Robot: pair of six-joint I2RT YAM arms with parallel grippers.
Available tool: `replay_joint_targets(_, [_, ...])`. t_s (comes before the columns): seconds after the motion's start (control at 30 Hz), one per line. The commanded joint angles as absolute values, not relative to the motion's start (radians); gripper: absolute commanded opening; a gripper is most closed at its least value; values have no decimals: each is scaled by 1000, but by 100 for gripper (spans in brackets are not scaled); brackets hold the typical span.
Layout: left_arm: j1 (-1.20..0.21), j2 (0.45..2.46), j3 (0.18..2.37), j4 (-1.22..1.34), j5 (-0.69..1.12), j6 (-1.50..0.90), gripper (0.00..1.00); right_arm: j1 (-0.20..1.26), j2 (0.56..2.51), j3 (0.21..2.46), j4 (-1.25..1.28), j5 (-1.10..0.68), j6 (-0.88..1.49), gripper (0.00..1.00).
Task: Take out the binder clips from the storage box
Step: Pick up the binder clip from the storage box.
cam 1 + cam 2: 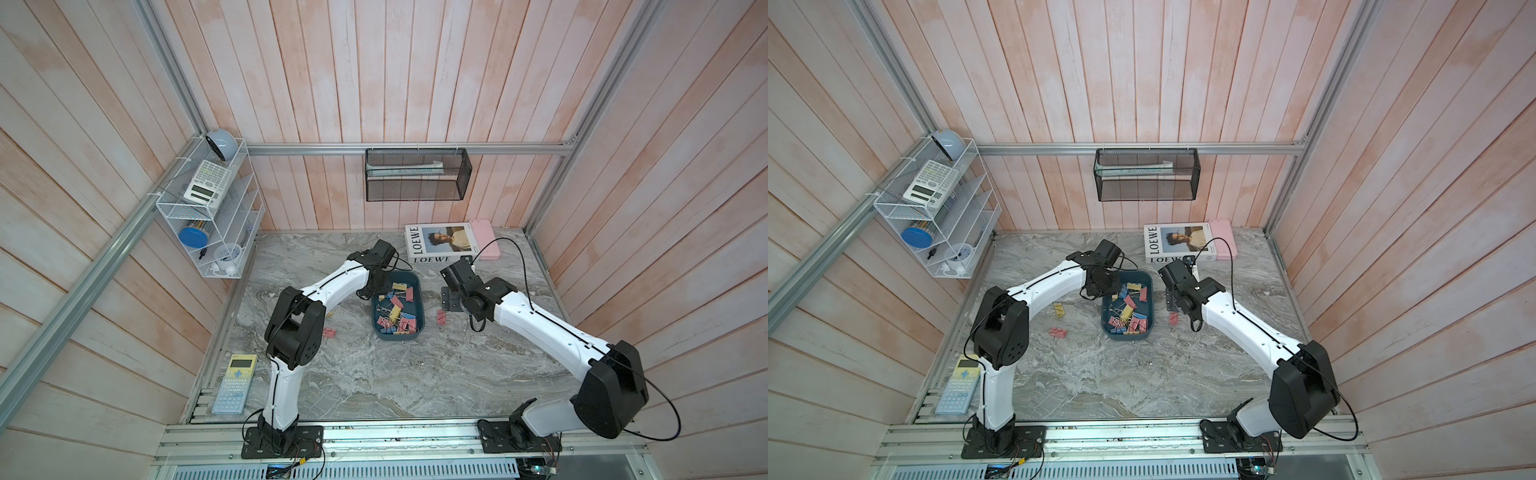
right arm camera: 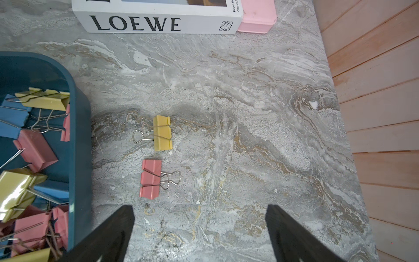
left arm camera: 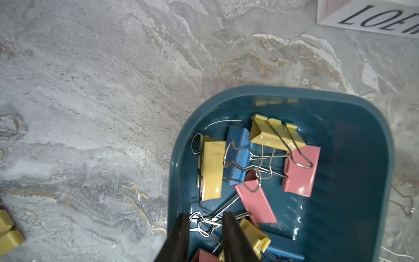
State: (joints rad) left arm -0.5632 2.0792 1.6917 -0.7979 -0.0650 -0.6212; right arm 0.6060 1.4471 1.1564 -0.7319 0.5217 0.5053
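Observation:
The dark teal storage box (image 1: 420,300) sits mid-table and holds several pink, yellow and blue binder clips (image 1: 397,309). My left gripper (image 3: 206,217) reaches down into the box's far left corner. Its jaws stand narrow, closing around silver wire handles beside a yellow clip (image 3: 255,232) that is partly hidden behind one finger. My right gripper (image 2: 199,211) hangs wide open and empty over bare marble, right of the box (image 2: 79,136). A yellow clip (image 2: 162,132) and a pink clip (image 2: 150,178) lie on the table ahead of it. Left of the box lie a yellow clip (image 1: 1059,309) and a pink clip (image 1: 1057,332).
A white LOEWE book (image 1: 440,243) and a pink case (image 1: 486,239) lie at the back right. A calculator (image 1: 235,384) lies at the front left edge. A white wire rack (image 1: 212,208) and a black mesh basket (image 1: 417,174) hang on the walls.

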Motion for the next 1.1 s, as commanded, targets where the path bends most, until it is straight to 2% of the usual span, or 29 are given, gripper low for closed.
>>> replay_joint_targets(0.0, [-560, 2115, 1721, -826, -107, -603, 30, 604, 1446, 1162, -727, 543, 515, 98])
replay_joint_targets(0.43, [-549, 2195, 1802, -842, -150, -588, 28, 603, 1450, 1170, -735, 543, 512, 98])
replay_joint_targets(0.57, [-544, 2217, 1826, -846, -146, -584, 21, 604, 1453, 1168, -736, 542, 511, 98])
replay_joint_targets(0.63, [-543, 2224, 1840, -855, -146, -584, 11, 604, 1453, 1170, -737, 541, 512, 98])
replay_joint_targets(0.77, [-544, 2197, 1834, -859, -147, -594, 2, 604, 1452, 1171, -731, 539, 507, 98])
replay_joint_targets(1.07, [-548, 2021, 1725, -871, -142, -625, 0, 605, 1486, 1208, -703, 499, 491, 98])
